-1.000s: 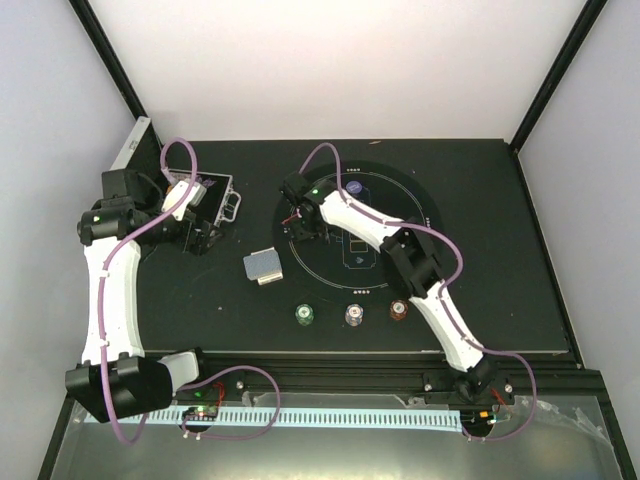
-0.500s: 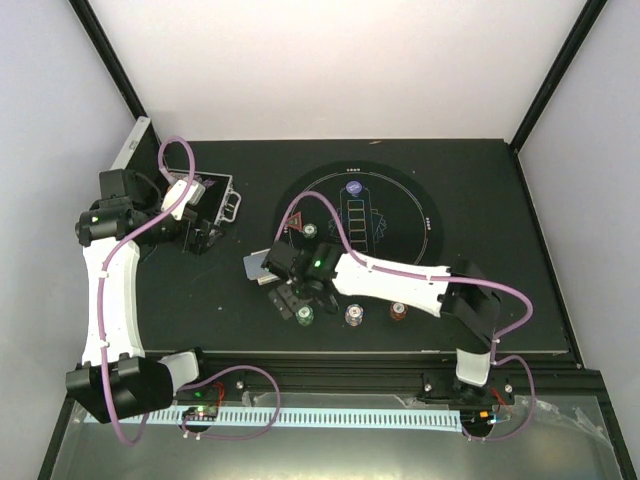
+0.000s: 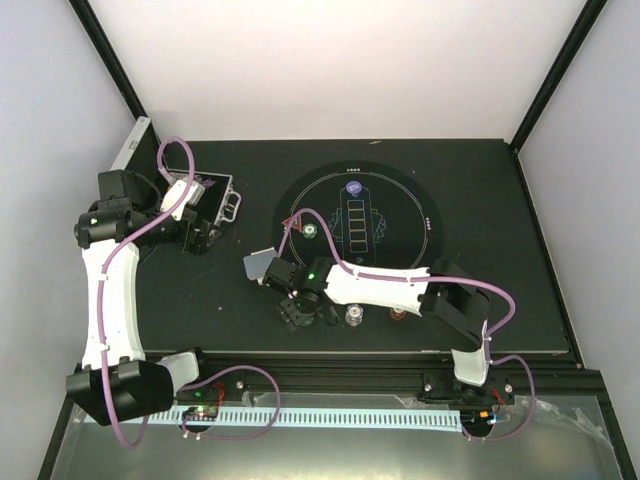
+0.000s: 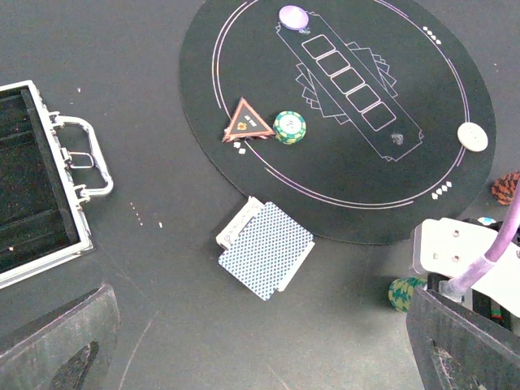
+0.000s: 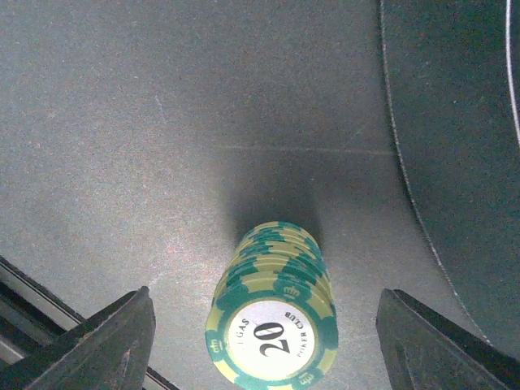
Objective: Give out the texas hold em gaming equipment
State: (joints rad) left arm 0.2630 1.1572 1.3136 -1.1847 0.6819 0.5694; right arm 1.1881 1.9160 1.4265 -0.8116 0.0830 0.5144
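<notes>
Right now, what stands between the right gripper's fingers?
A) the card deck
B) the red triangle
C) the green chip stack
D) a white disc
C: in the right wrist view the green chip stack stands upright between the open fingers of the right gripper, and neither finger touches it.

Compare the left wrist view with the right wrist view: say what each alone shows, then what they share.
Left wrist only: the open silver metal case, the grey-blue-backed deck of cards, and, on the round black mat, the red triangle marker, a single green chip, a pale lilac disc and a white disc.
Right wrist only: the "20" printed atop the green poker chip stack, and the right claw open, fingers either side of it, not touching.
Both: that stack, half hidden in the left wrist view, and the mat's edge.
</notes>
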